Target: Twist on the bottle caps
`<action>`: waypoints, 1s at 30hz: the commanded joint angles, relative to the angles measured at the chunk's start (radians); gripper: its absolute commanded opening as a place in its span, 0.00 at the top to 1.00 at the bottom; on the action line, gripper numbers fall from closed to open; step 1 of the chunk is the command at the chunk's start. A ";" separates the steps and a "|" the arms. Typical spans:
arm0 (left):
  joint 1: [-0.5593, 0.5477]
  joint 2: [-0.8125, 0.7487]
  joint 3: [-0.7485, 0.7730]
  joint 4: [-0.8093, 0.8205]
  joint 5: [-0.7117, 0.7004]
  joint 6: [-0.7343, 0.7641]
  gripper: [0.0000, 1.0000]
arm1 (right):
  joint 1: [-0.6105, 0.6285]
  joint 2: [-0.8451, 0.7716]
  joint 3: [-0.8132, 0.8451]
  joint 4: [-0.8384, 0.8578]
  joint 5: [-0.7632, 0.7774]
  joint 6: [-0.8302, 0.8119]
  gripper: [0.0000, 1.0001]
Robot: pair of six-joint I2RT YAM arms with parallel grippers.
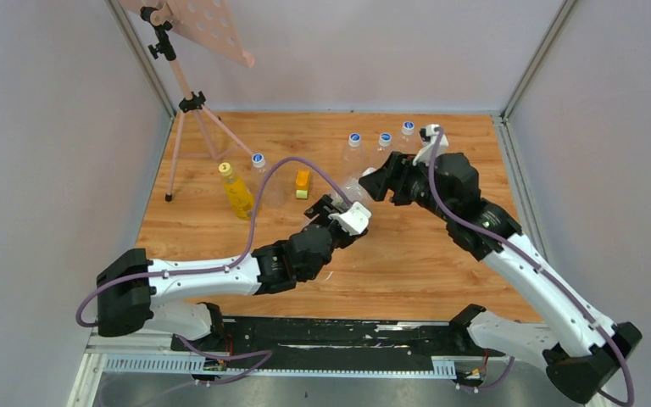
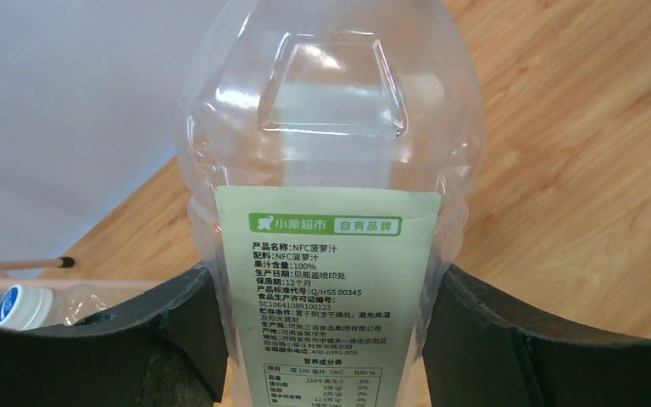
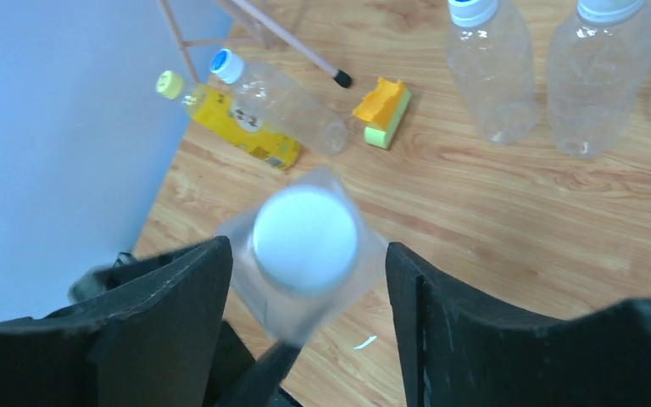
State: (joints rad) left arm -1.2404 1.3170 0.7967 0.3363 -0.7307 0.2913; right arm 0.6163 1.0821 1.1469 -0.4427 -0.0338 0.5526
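My left gripper [image 1: 336, 206] is shut on the wide clear bottle [image 2: 331, 144], with its fingers [image 2: 169, 339] pressed against both sides of the green-labelled body. The white cap [image 3: 305, 237] sits on that bottle's mouth. My right gripper [image 3: 305, 280] is open, with its fingers [image 3: 178, 314] on either side of the cap and apart from it. In the top view my right gripper [image 1: 375, 185] is just above the bottle [image 1: 354, 190]. The yellow bottle [image 1: 237, 193] wears a yellow cap [image 3: 169, 83]. The slim clear bottle [image 3: 292, 106] wears a blue cap [image 3: 227, 64].
An orange-and-green block [image 1: 303, 182] lies left of the grippers. Three more clear bottles with blue caps [image 1: 354, 140] stand at the back. A tripod [image 1: 191, 102] stands at the back left. Grey walls close in both sides.
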 commanded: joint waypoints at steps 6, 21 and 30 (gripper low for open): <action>0.040 -0.117 -0.049 0.070 0.067 -0.258 1.00 | 0.015 -0.175 -0.184 0.309 -0.074 0.041 0.20; 0.043 -0.115 -0.036 0.099 0.228 -0.285 1.00 | 0.016 -0.142 -0.289 0.525 -0.102 0.051 0.24; 0.044 -0.110 -0.020 0.088 0.247 -0.314 1.00 | 0.015 -0.148 -0.315 0.538 -0.106 0.033 0.57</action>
State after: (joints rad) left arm -1.1957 1.2247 0.7460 0.3702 -0.5232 0.0044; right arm 0.6250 0.9421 0.8455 0.0219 -0.1139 0.5774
